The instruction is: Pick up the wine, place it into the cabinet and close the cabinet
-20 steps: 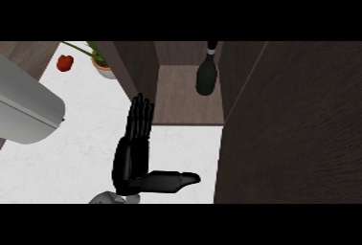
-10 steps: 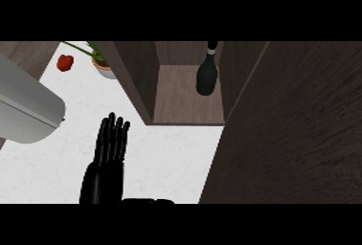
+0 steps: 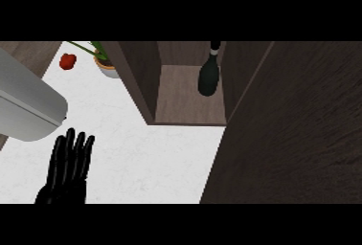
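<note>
The dark wine bottle [image 3: 208, 76] stands upright inside the open wooden cabinet [image 3: 187, 103], toward the back right of its shelf. The cabinet's door [image 3: 297, 134] is a big dark wood panel that fills the right side of the view. My left hand [image 3: 67, 170] shows at the lower left over the white counter [image 3: 155, 162]. Its fingers are straight, point away from me and hold nothing. It is well short of the cabinet and the bottle. My right hand does not show.
A large grey rounded appliance [image 3: 25, 110] lies at the left edge, just beyond my left hand. At the back left are a small red object [image 3: 68, 61] and a potted plant [image 3: 106, 64].
My left hand has drawn back from the middle of the counter to the lower left, and its forearm has dropped out of view. The bottle has stayed in the cabinet.
</note>
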{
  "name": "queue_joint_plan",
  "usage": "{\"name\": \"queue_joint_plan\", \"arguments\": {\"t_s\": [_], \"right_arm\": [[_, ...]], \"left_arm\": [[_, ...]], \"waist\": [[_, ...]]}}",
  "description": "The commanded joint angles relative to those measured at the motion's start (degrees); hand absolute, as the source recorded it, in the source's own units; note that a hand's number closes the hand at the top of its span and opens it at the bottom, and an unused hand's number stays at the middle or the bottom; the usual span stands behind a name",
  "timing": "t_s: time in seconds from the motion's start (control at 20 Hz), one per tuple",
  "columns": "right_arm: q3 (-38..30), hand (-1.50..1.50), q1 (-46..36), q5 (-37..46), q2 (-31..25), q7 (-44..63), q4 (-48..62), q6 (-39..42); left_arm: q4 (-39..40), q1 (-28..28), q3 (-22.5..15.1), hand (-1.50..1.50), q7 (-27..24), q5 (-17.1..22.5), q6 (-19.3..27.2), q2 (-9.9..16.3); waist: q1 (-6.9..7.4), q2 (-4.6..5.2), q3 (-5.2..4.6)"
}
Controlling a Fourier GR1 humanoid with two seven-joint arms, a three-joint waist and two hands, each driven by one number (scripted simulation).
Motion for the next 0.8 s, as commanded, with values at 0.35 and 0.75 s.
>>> {"name": "queue_joint_plan", "arguments": {"t_s": [0.35, 0.75], "right_arm": [[18.75, 1.5, -10.35, 3.06, 12.58, 12.7, -0.35, -7.23], [21.89, 1.5, -30.3, 4.5, 13.86, 11.09, 13.39, -25.8]], "left_arm": [[-2.84, 7.13, 10.98, -1.5, -2.42, 7.84, -9.28, 7.12], [-5.05, 12.47, 18.0, -1.5, -2.5, 13.68, -17.41, 11.99]], "waist": [[0.97, -0.04, -0.25], [1.95, 0.31, -0.09]]}}
